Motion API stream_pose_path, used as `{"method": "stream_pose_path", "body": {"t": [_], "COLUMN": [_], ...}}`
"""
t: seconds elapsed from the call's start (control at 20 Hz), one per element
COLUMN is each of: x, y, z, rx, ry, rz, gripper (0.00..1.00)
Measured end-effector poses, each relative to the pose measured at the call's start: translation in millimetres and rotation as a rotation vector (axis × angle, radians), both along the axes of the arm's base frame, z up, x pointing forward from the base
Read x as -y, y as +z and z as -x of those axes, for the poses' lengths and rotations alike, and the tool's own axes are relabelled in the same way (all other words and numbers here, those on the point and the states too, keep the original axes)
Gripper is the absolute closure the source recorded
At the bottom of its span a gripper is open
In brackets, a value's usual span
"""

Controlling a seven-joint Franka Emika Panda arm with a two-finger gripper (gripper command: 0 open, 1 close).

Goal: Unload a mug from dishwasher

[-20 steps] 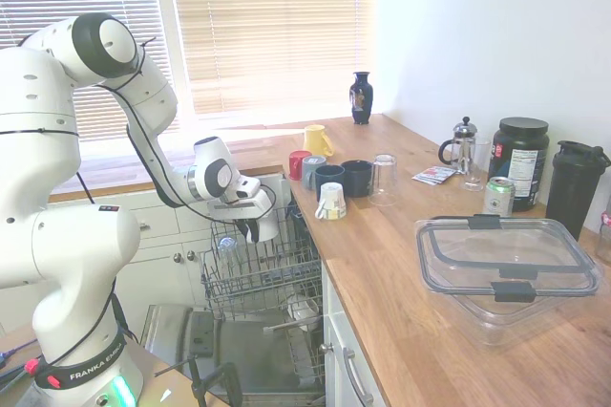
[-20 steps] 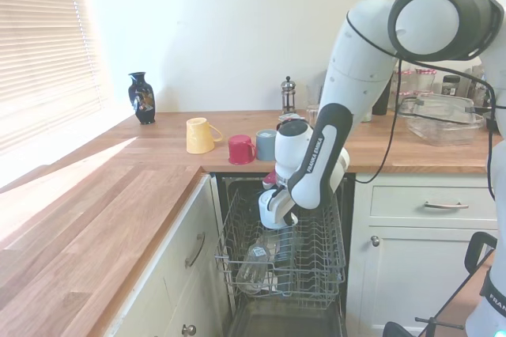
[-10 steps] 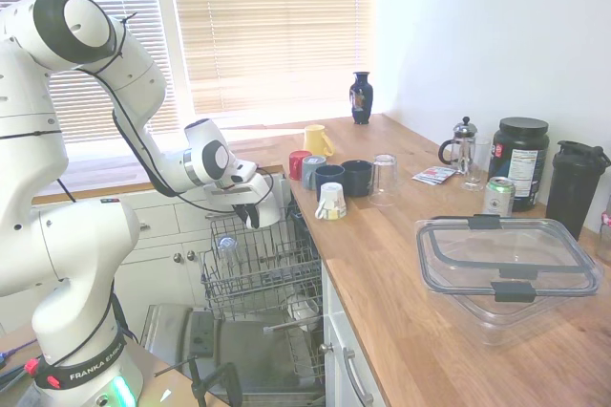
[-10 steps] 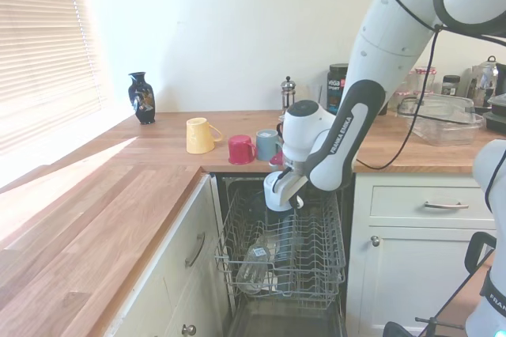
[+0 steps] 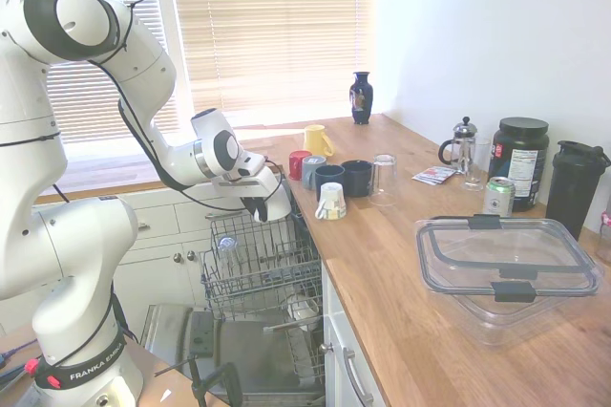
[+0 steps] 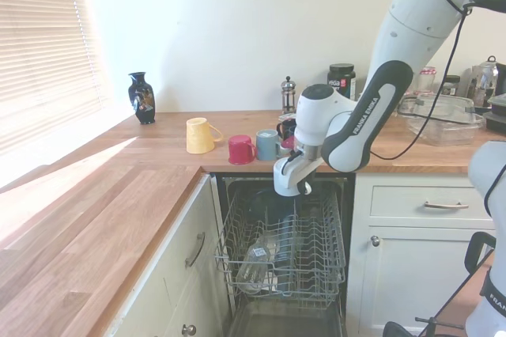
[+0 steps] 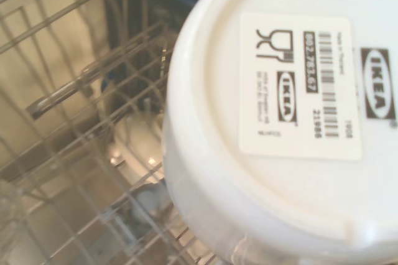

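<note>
Mug (image 6: 285, 178) held by end effector (image 6: 294, 184) above dishwasher rack (image 6: 278, 254).

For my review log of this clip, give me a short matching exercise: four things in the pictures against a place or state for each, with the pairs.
Things:
1. mug
2. clear bottle
3. yellow mug
4. vase

Places or states:
A. upright on the counter near the window
B. lying in the dishwasher rack
C. upside down on the counter
D. held by the gripper above the rack

Pairs: 1-D, 2-B, 3-C, 4-A
</note>
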State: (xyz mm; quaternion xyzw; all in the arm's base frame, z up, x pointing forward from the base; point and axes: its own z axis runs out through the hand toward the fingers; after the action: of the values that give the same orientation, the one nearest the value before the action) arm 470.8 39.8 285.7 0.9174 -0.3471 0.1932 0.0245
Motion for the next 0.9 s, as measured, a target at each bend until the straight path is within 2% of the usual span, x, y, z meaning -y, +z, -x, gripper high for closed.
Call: {"method": "stream_pose_path", "body": {"t": [0.35, 0.5, 0.7, 0.9], "x": [28, 33, 52, 56], "y": [13, 21, 53, 79], "z": [4, 9, 16, 33], "rx": [0.013, 0.022, 0.053, 0.053], "ry": [-0.047, -0.064, -0.113, -0.135], "rz": [-0.045, -0.047, -0.034, -0.079], "gripper": [1.00, 1.00, 1.00, 1.00]}}
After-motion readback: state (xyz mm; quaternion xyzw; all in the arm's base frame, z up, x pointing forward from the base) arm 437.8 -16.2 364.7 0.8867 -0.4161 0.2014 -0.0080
